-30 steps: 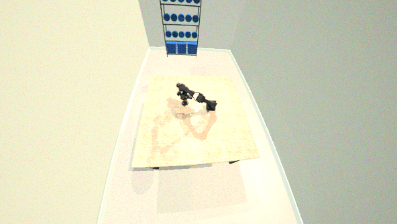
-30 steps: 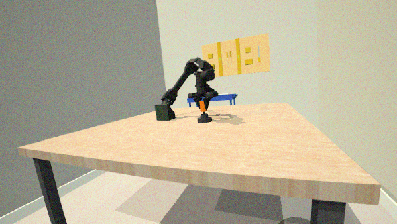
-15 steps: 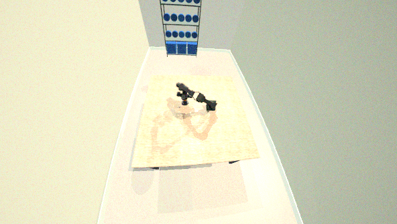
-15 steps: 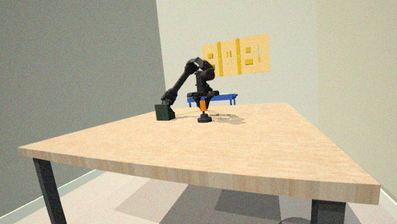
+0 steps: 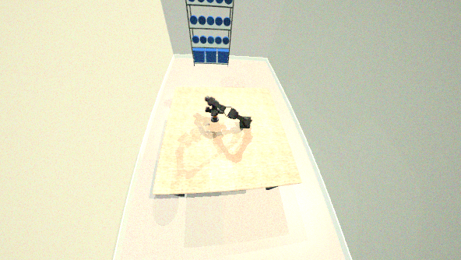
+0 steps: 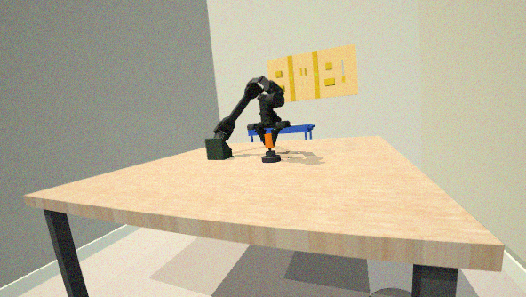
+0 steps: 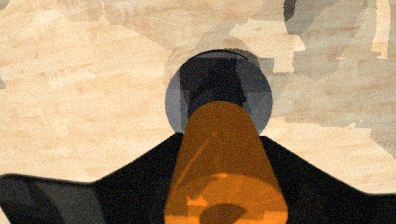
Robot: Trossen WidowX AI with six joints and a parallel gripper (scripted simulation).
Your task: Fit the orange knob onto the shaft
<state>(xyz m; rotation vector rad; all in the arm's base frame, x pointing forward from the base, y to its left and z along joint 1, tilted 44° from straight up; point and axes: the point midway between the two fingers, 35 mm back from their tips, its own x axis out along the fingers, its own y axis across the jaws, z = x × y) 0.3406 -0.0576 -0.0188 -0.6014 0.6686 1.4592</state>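
"Orange knob (image 5: 214, 117) (image 6: 268, 140) (image 7: 220, 150), one, upright, above the round pedestal (image 5: 215, 120) (image 6: 271, 158) (image 7: 260, 102). Held?"

"Yes: I have it grasped in my gripper (image 5: 214, 115) (image 6: 269, 141) (image 7: 223, 155), a black finger on either side."

"Seating?"

"Incomplete. In my exterior view, a short length of dark shaft (image 6: 269, 149) shows between knob and pedestal. Whether the shaft's tip has entered the hole, I cannot tell."

"Pedestal?"

"Dark, stepped, standing on the wooden tabletop (image 5: 234, 175) (image 6: 266, 191) (image 7: 65, 125). Shaft's flat side: hidden from me."
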